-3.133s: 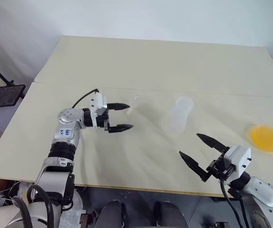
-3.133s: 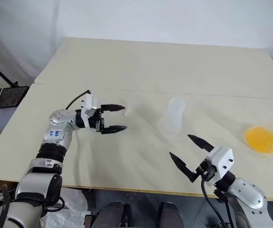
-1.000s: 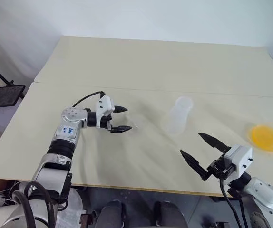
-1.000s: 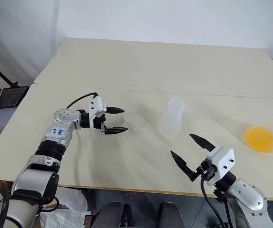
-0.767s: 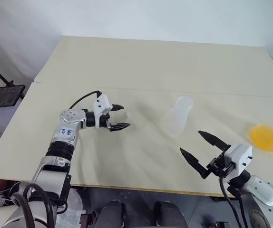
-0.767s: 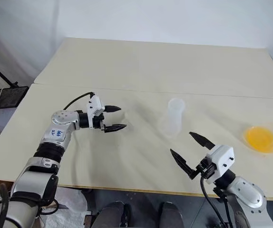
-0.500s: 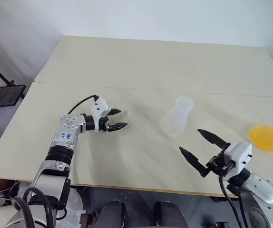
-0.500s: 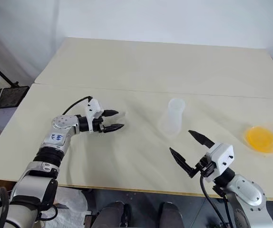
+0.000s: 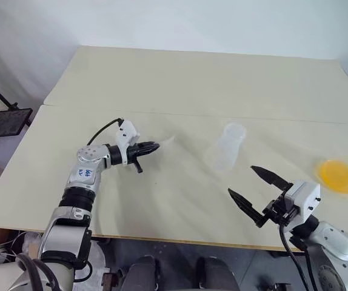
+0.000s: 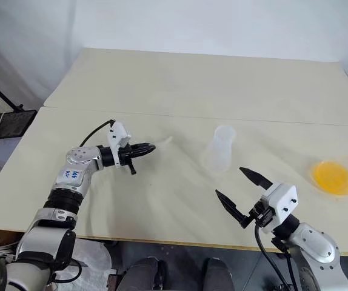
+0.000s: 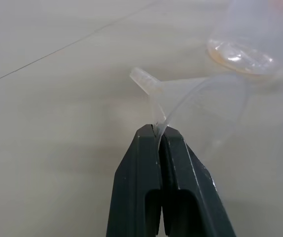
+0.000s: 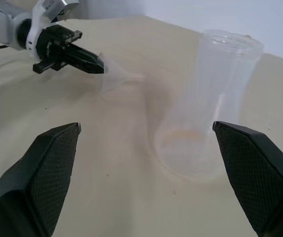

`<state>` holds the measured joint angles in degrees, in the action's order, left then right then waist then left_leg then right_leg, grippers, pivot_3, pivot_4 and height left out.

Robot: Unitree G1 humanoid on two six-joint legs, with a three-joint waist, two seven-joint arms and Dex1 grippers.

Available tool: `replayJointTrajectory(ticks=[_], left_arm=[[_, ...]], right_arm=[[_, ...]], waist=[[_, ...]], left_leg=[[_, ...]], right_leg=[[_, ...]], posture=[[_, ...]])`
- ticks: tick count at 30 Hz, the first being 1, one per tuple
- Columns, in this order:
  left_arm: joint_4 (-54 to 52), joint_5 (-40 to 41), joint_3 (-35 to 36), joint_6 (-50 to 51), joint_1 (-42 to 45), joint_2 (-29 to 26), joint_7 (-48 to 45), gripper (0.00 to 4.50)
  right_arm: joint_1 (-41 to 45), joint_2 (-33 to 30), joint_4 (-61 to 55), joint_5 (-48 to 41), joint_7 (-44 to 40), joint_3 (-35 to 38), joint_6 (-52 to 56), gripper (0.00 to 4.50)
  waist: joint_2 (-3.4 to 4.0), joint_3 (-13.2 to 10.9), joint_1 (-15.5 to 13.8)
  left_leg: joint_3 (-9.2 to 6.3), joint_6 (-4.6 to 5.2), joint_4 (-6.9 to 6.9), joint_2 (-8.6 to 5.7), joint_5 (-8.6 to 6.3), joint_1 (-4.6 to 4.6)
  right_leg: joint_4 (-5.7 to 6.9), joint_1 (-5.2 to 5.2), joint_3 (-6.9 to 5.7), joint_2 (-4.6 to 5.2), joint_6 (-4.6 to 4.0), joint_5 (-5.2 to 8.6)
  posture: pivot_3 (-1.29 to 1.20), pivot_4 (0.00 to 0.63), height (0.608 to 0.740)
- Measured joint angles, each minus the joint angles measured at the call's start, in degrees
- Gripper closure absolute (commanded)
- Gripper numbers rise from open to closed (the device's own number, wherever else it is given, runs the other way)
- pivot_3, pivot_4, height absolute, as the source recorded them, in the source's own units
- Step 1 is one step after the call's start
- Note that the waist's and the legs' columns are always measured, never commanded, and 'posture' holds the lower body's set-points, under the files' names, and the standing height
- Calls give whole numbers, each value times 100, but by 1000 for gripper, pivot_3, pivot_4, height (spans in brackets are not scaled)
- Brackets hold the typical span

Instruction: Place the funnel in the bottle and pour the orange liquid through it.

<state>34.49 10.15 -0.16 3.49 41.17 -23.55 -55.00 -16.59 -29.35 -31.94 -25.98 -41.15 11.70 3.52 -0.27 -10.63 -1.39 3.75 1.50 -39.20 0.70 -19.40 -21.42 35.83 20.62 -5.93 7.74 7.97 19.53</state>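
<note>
Left gripper (image 11: 157,134) pinched shut on funnel (image 11: 200,106) rim, just above table (image 9: 180,85); thin, light, slick plastic, likely flexes, so grip seems marginal. Bottle (image 9: 227,147) nearby. Right gripper (image 9: 254,190) wide, empty.

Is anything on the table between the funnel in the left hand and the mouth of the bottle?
Nothing visible. The left hand is shut on the funnel's rim, and only bare table lies between it and the upright bottle, whose mouth is open. The right hand, open, hangs nearer the robot, off that path.
</note>
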Motion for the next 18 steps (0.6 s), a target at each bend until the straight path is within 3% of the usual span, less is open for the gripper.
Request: replayJointTrajectory(ticks=[4,7,13,18], left_arm=[[-101,354,137,38,-23,-90,-502,4479],[-386,720,158,413,45,-552,-1315,4479],[-858,1365,92,2117,1084,-1370,-2620,4479],[-1111,1433,-612,3412,1718,-1436,-3092,4479]], right_arm=[[-42,-209,-161,-70,-191,13,8,0],[-4,-330,-369,-258,-210,192,41,0],[351,-336,-731,-502,97,518,51,0],[344,-201,-742,-495,310,550,43,0]], waist=[[0,0,3],[0,0,15],[0,0,-25],[-1,0,-3]], left_leg=[[0,0,0,1,0,0],[2,-1,0,2,0,0],[-8,-1,-1,-3,1,0],[-6,2,-1,-3,-1,-2]], right_leg=[[0,0,0,0,0,0],[1,2,0,-4,0,0],[-1,-4,0,-3,0,0],[-1,-1,2,-3,0,0]], posture=[[0,150,740],[0,150,740],[0,150,740],[0,150,740]])
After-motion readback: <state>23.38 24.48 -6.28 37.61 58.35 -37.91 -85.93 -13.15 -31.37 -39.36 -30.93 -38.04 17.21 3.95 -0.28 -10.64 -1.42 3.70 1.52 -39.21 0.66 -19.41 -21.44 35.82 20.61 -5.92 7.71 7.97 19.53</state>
